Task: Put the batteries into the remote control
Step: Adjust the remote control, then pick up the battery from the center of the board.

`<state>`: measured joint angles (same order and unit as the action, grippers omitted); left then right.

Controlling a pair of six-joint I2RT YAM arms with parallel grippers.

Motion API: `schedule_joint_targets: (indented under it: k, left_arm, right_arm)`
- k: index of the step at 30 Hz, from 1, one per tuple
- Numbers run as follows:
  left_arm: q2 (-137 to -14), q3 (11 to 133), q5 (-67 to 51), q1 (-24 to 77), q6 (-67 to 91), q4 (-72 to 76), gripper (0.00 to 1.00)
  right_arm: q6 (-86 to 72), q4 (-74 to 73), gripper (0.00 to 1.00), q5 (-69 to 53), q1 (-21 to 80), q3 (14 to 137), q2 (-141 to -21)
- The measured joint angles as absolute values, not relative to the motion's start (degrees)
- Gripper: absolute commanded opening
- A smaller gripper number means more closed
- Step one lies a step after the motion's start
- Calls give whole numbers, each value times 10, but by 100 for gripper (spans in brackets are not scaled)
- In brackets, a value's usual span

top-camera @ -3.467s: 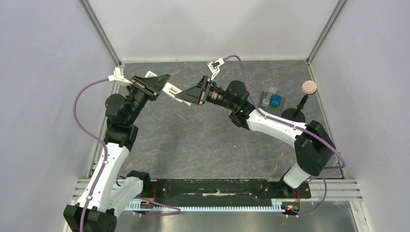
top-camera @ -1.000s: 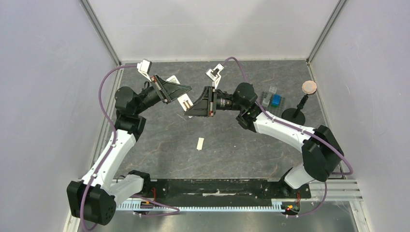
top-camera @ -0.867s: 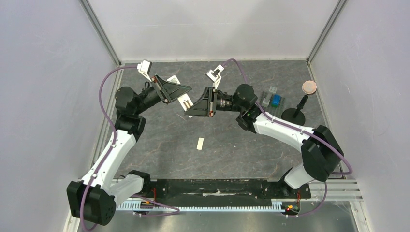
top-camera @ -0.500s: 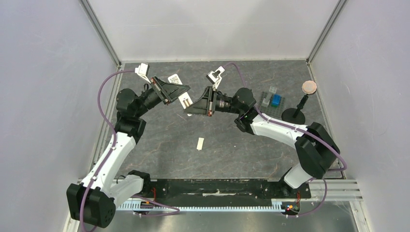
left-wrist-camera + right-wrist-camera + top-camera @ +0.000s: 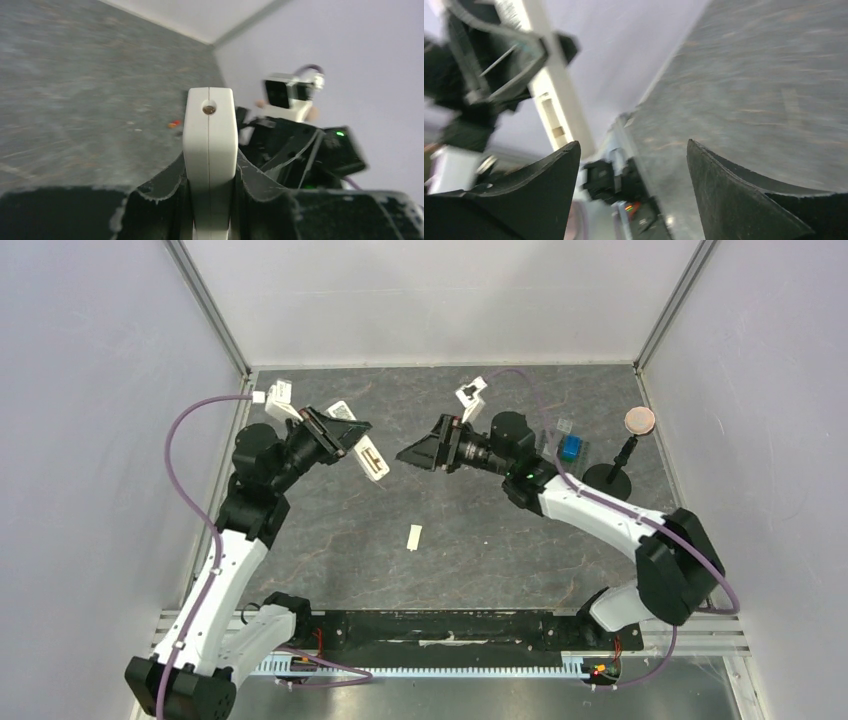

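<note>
left end effector (image 5: pixel 210 172) clamps slim white rectangular plastic remote (image 5: pixel 210 130) edge-on, in air above desk (image 5: pixel 500 540). right end effector (image 5: pixel 631 170) gapes wide, empty. remote likely light, rigid, slick; best gripped across long narrow sides.

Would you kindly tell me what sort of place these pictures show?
Probably a robotics lab test cell: plain pale walls box in a dark tabletop, and a left arm and right arm are bolted to a black bar at its near edge.
</note>
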<state>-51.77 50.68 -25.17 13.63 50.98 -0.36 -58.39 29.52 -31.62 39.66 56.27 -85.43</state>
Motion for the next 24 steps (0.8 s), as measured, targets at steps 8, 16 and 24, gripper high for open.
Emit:
schedule_joint_targets:
  k: [8,16,24]
  left_arm:
    - [-475,520,-90,136,404,-150,2]
    - [-485,520,-85,136,393,-168,2]
    - [-497,520,-87,136,393,-168,2]
  right_arm:
    - [-314,41,60,19,367,564,-813]
    - [-170,-80,58,189,295,628,-921]
    - [-149,-153,56,239,265,732,-1028]
